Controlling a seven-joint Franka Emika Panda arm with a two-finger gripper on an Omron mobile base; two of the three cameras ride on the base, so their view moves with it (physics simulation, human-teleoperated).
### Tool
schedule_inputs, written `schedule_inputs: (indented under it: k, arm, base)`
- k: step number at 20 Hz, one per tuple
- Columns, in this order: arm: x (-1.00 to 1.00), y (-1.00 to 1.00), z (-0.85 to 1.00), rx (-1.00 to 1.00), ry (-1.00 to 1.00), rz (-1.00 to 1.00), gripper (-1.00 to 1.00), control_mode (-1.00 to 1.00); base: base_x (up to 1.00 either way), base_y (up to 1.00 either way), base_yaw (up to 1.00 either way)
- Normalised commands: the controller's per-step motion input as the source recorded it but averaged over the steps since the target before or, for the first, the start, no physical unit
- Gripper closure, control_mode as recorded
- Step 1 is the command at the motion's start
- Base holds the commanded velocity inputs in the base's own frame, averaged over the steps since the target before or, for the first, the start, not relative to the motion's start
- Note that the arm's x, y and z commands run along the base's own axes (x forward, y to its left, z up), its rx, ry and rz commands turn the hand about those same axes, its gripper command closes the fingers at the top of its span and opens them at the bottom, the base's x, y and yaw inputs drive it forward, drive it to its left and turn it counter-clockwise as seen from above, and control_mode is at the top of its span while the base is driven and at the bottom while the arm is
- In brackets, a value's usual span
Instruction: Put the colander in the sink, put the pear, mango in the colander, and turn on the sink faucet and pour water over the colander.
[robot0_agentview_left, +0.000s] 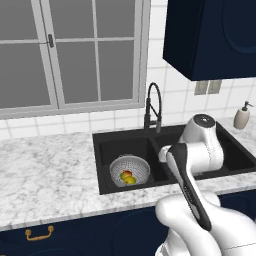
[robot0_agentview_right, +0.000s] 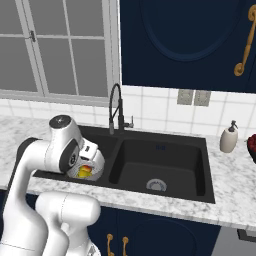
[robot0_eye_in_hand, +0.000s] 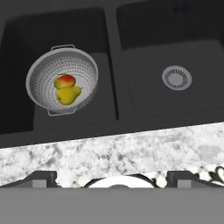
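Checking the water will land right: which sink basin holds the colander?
The left basin, nearest the window: the colander with both fruits sits there. The right basin shows just its drain.

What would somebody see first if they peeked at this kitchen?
Probably the big white robot arm reaching over the black sink. Next, the shiny colander sitting in the sink's left basin, with a red-and-green mango and a yellow pear touching each other inside it. The tall black sink faucet stands behind the sink under the window, and no water is coming out.
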Motion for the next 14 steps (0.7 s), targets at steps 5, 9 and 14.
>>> schedule_inputs:
  k: [5,9,14]
  arm:
    - [0.11,0.00,0.65,0.00,-0.09,-0.01,-1.00,-1.00]
    - [0.40,-0.03,0.46,0.00,-0.03,-0.01,-1.00,-1.00]
    - [0.48,-0.06,0.40,0.00,-0.01,0.00,-1.00,-1.00]
  base:
    - [0.00,0.00,0.00]
    - [0.00,0.00,0.00]
    - [0.00,0.00,0.00]
